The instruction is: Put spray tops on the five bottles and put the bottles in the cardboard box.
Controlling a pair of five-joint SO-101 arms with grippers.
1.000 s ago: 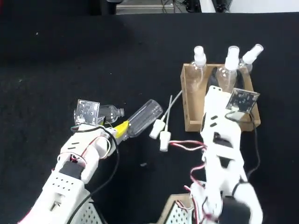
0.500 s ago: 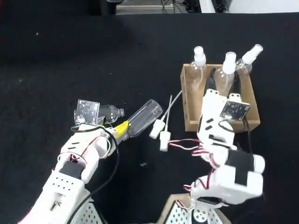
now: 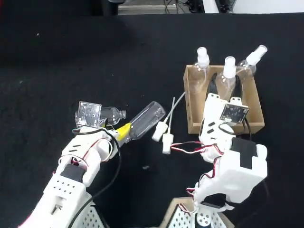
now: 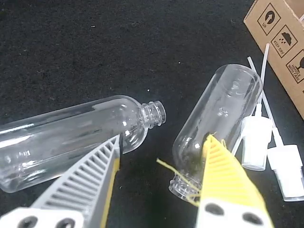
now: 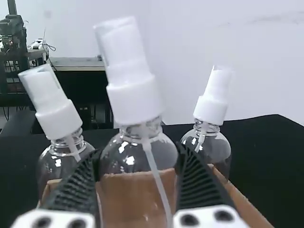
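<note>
Placement of the third capped bottle looks to be the step in hand: the right gripper (image 5: pixel 137 160) has its black jaws clamped on the middle clear plastic bottle with a white spray top (image 5: pixel 134 142). That bottle stands in the brown cardboard box (image 3: pixel 189 104) between two more capped bottles (image 5: pixel 59 161). The left gripper (image 4: pixel 162 140) hangs with grey and yellow jaws apart over two clear capless bottles (image 4: pixel 71 137) lying on the black table (image 3: pixel 71 57). Two loose white spray tops (image 4: pixel 256 142) lie near the box. Next, I judge, the right jaws should let go and lift clear without tipping the neighbours. They could then fetch a top while the left grips a bottle.
</note>
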